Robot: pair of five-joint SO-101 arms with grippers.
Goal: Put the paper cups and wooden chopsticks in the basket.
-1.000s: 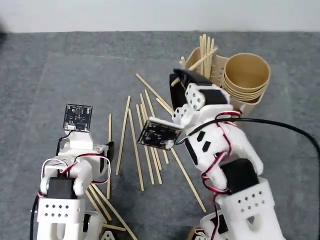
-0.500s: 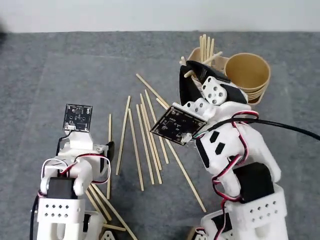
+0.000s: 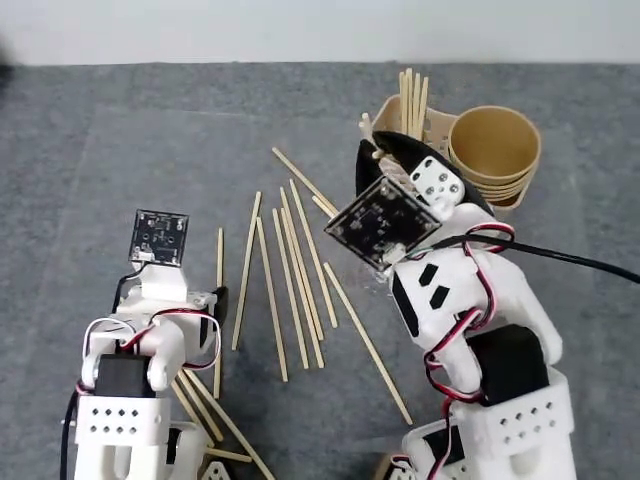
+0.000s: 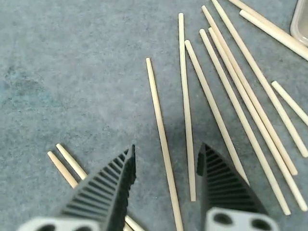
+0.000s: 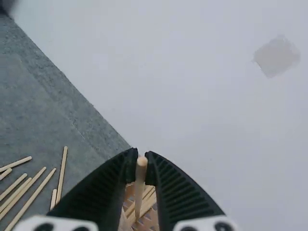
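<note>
Wooden chopstick (image 5: 140,185), pale with a rounded tip, stands upright, clamped between the black ribbed jaws of the right gripper (image 5: 141,163). The gripper is grasping it directly above the beige slotted plastic basket (image 3: 438,128), and the stick's lower end points down into the basket's lattice.

Inside the basket, a bundle of upright chopsticks (image 3: 410,95) leans against the far wall. Next to the bundle, also in the basket, sits a stack of nested brown paper cups (image 3: 495,145) with the open mouth facing up.

Well apart from the basket, on the side toward the left arm, about a dozen loose chopsticks (image 3: 290,260) lie scattered flat on the grey carpet-covered desk (image 3: 120,150), most running roughly parallel.

Farther still from the basket, the left gripper (image 4: 166,154) hangs released, its jaws spread wide above those loose chopsticks. Two sticks lie on the desk in the gap between them, untouched.
</note>
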